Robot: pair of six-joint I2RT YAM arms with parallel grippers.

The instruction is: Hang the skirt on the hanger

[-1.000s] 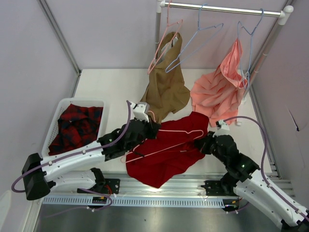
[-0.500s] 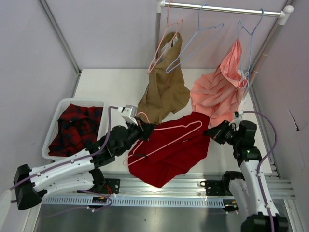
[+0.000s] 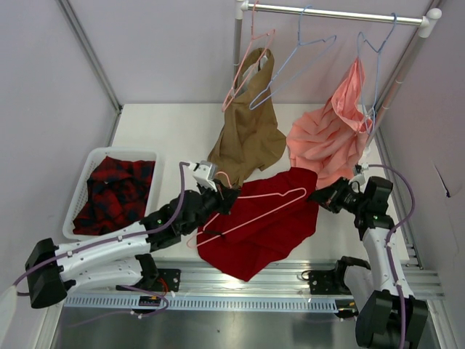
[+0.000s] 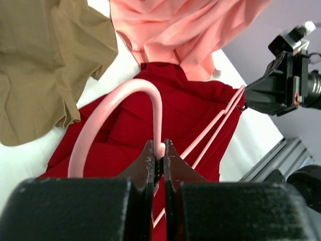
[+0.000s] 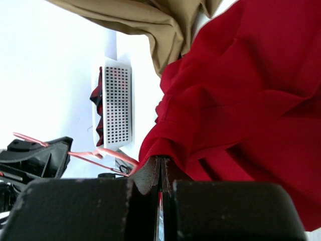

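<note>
The deep-red skirt (image 3: 261,225) lies spread on the white table, its right edge lifted. The pale-pink hanger (image 3: 254,209) lies across its top. My left gripper (image 3: 222,196) is shut on the hanger's hook neck; in the left wrist view the hook (image 4: 128,108) curves up from the closed jaws, with the skirt (image 4: 190,115) behind. My right gripper (image 3: 317,196) is shut on the skirt's right edge; in the right wrist view the red cloth (image 5: 241,100) is pinched between the jaws and the hanger (image 5: 105,155) shows at the left.
A tan garment (image 3: 251,134) and a salmon-pink garment (image 3: 330,134) hang from the rail (image 3: 334,13), beside light-blue hangers (image 3: 294,62). A white basket (image 3: 78,196) with a red-and-black plaid garment (image 3: 112,190) stands at the left.
My right arm has swung from low at the right up toward the far right, pulling the skirt's right edge outward. My left gripper has shifted a little with the hanger.
</note>
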